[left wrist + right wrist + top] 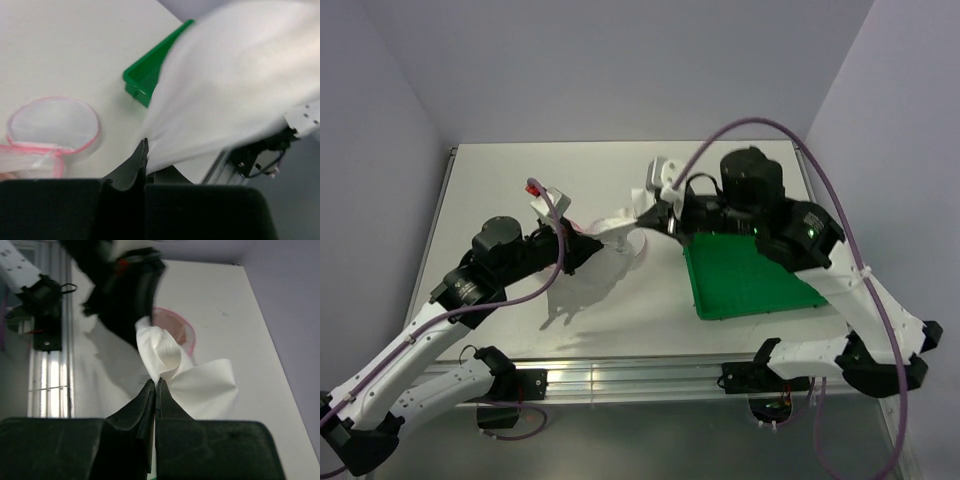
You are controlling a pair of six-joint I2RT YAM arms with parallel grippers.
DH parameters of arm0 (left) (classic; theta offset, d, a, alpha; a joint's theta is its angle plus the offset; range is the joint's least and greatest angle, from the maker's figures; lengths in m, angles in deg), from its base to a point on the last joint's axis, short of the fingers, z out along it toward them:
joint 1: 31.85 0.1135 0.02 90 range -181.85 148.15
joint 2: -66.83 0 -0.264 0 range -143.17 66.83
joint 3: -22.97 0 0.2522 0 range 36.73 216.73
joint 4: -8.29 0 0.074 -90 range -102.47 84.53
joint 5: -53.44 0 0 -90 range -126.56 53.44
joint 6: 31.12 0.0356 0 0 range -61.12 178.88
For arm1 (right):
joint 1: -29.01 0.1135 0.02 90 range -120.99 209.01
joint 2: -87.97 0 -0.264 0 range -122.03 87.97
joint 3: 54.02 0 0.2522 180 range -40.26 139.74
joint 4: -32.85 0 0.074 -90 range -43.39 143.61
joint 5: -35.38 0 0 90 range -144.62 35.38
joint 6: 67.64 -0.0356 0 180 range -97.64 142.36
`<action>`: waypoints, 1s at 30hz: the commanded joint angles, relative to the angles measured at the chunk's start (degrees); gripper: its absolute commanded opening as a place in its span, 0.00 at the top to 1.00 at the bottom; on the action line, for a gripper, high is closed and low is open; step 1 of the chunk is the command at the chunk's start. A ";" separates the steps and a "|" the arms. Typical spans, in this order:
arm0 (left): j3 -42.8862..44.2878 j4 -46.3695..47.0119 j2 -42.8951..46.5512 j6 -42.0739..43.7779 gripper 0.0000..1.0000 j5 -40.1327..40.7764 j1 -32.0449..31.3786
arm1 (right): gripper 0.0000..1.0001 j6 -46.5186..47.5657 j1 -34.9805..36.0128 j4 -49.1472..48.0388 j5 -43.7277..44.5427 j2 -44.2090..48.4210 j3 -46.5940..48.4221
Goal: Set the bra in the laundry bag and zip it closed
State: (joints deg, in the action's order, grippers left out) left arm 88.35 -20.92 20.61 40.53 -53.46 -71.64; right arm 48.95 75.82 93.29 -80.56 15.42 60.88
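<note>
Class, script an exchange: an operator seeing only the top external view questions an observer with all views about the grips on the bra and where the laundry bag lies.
Operator: Left side, is it gripping?
Observer: Yes, the left gripper is pinched shut on an edge of the bra.
Operator: And the other side?
Observer: The right gripper is shut on a fold.
Operator: Where does it go?
Observer: The laundry bag lies on the table, bra outside it.

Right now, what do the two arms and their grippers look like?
The left arm and right arm have white links and black joint housings. A purple cable runs along each. The left gripper and right gripper have black, tapered fingers.
</note>
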 commanded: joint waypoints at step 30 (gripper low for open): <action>-7.32 17.20 7.81 -5.65 1.00 -3.74 -0.02 | 0.00 -15.60 -1.81 -23.91 -19.05 0.14 -17.64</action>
State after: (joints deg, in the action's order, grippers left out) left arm 80.96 -8.19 26.97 34.20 -52.83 -71.64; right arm 33.93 74.31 68.26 -90.72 17.04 41.56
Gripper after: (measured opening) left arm 0.027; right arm 0.994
